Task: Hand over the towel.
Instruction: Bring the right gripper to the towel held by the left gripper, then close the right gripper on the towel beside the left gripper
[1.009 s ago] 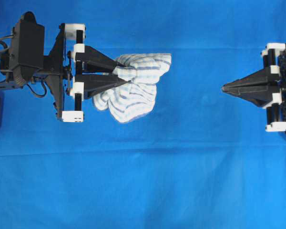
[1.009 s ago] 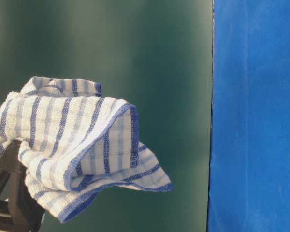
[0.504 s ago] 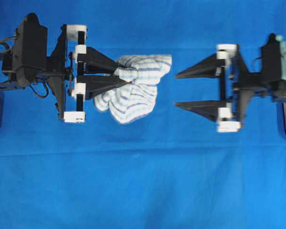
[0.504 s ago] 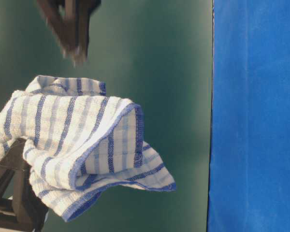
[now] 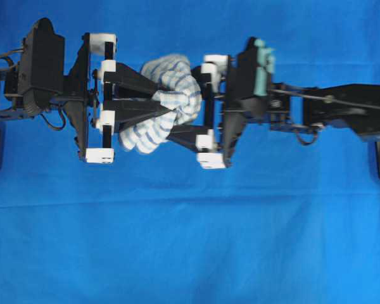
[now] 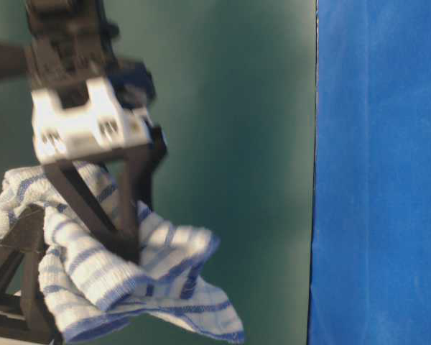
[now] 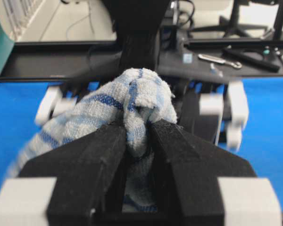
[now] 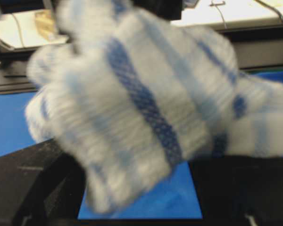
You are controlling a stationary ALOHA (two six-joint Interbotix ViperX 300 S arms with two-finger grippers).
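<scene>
- Overhead exterior: the left gripper [image 5: 171, 109] is pinched onto the towel [image 5: 177, 88], which bunches just past its fingertips and hangs clear above the blue sheet [image 5: 190, 240]. The right gripper [image 5: 180, 101] has its jaws spread wide, one finger on either side of the bunched cloth; its lower finger shows below the towel, the upper one is mostly hidden behind the fabric. The two grippers face each other tip to tip with the towel between them.
- Table-level exterior: the towel [image 6: 129, 287] droops below and around the right gripper [image 6: 104, 237], whose two dark fingers reach down into the folds with cloth between them. Part of the left gripper [image 6: 21, 287] shows at the lower left edge, under the cloth. The right gripper's body is blurred.
- Left wrist: the left gripper [image 7: 139, 134] clamps a twisted fold of the towel [image 7: 141, 94] between its two black fingers; the rest of the cloth mounds up just beyond the tips. The right arm's white-and-black fittings sit close behind it.
- Right wrist: the towel [image 8: 146, 103] fills the view, blurred, right in front of the camera, above the dark fingers [image 8: 33, 183] of the right gripper, which stand wide apart with blue sheet visible between them.
</scene>
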